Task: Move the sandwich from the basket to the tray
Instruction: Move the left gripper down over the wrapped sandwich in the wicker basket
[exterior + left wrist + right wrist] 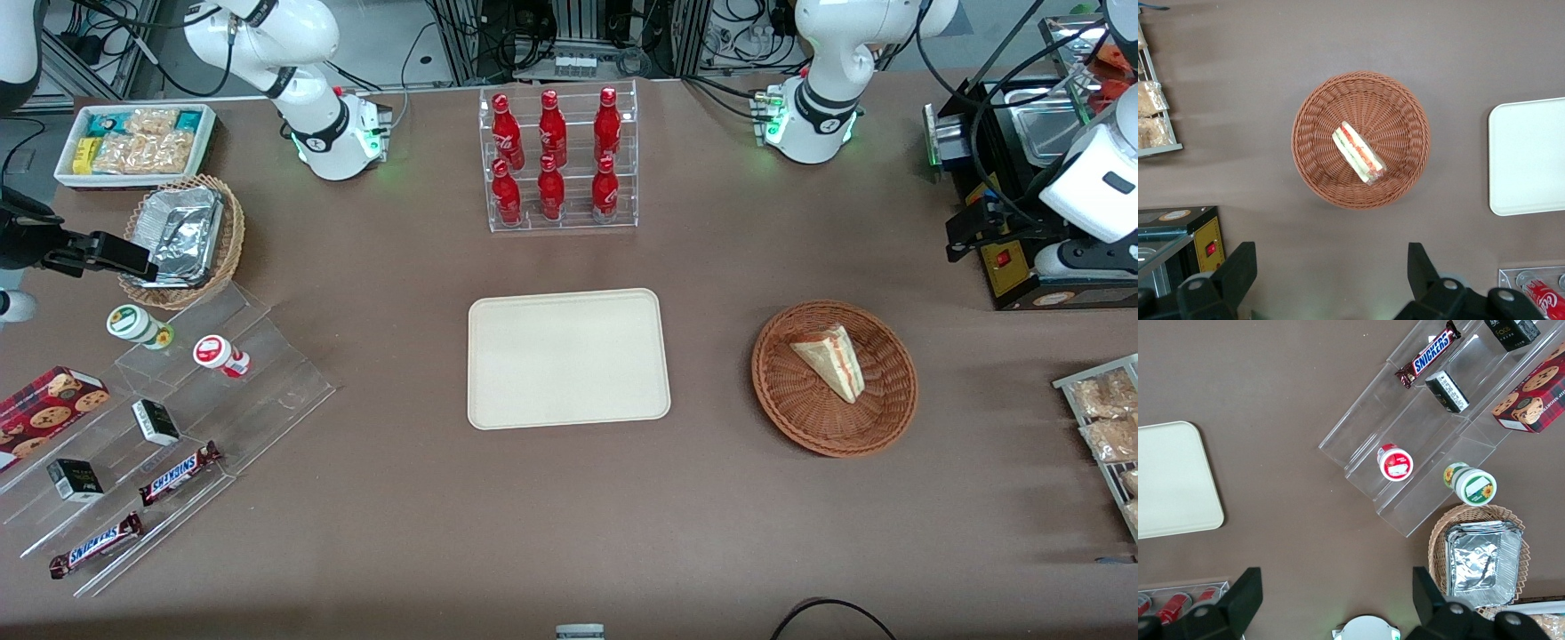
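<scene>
My claw (1328, 280) hangs spread wide, high above the worktop, sandwich (1359, 153) lying flat mid-basket (1313, 107), tips pointing ten and four o'clock; misjudge that angle and I'll crush soft bread.

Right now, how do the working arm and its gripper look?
The left arm is glossy white with a black ring at a joint and green lights at its base, with black cables nearby. Its gripper, above the table beside the basket, has black angular fingers, open.
</scene>
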Controlling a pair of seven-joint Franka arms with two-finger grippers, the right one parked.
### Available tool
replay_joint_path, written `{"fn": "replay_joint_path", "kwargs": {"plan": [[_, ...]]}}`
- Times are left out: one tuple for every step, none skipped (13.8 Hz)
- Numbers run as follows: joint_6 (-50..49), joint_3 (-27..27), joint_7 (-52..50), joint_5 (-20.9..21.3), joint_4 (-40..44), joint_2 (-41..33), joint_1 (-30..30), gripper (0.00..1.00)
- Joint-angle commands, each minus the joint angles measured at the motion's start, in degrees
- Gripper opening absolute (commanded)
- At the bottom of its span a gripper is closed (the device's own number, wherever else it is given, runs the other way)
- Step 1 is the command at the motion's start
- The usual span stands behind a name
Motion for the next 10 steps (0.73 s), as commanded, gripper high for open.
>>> {"fn": "replay_joint_path", "kwargs": {"plan": [[-1.38, -0.27, -0.8, 0.5, 0.8, -1.12, 0.1, 1.0], [-1.2, -0.8, -0.89, 0.58, 0.8, -0.6, 0.1, 1.0], [-0.77, -1.15, -0.89, 0.84, 0.63, -0.33, 0.1, 1.0], [0.54, -1.15, -0.98, 0.84, -0.07, -0.07, 0.1, 1.0], [2.82, -1.15, -1.07, 0.67, -1.38, 0.37, 0.1, 1.0], [6.06, -1.15, -1.07, 0.67, -3.83, 0.46, 0.1, 1.0], [10.71, -1.15, -1.42, 0.67, -6.99, 0.46, 0.01, 1.0], [13.71, -1.15, -2.73, 0.67, -9.72, 0.38, 0.1, 1.0], [17.48, -1.24, -4.65, 0.67, -12.96, 0.38, 0.01, 1.0], [21.0, -1.24, -5.72, 0.58, -15.95, 0.38, 0.01, 1.0]]}}
